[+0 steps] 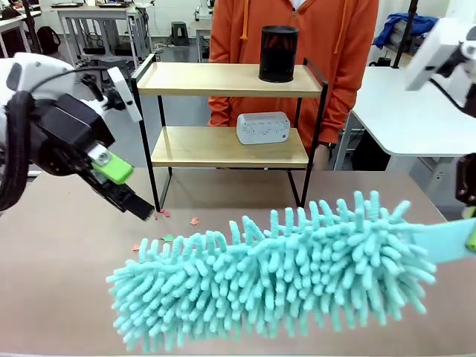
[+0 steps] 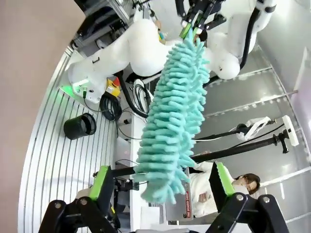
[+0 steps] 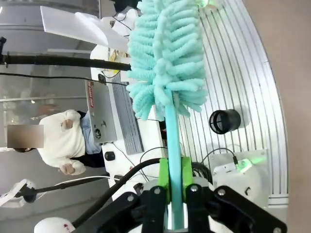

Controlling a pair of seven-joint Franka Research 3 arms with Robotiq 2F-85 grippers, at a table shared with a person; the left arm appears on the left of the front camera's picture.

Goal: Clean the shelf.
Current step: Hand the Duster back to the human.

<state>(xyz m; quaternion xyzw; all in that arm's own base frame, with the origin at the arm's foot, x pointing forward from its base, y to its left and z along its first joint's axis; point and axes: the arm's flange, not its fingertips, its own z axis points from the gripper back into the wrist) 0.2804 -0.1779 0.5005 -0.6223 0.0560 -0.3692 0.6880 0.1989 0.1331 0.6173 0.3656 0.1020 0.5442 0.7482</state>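
The shelf point(image 1: 223, 147) stands at the table's far side, two light wooden boards on a thin black frame. A black cylinder point(image 1: 278, 53) sits on its top board and a white box point(image 1: 263, 127) on the lower one. A teal fluffy duster point(image 1: 275, 271) hangs well above the table's front, its handle point(image 1: 446, 242) running off to the right. My right gripper point(image 3: 175, 187) is shut on that handle. My left gripper point(image 1: 137, 204) is open and holds nothing, angled down near the shelf's left legs. Its green pads point(image 2: 102, 182) stand wide apart.
A person in an orange hoodie point(image 1: 342, 44) stands right behind the shelf. Small pink and green scraps point(image 1: 195, 221) lie on the brown table point(image 1: 59, 282) in front of the shelf's left legs. A white table point(image 1: 416, 111) stands at the back right.
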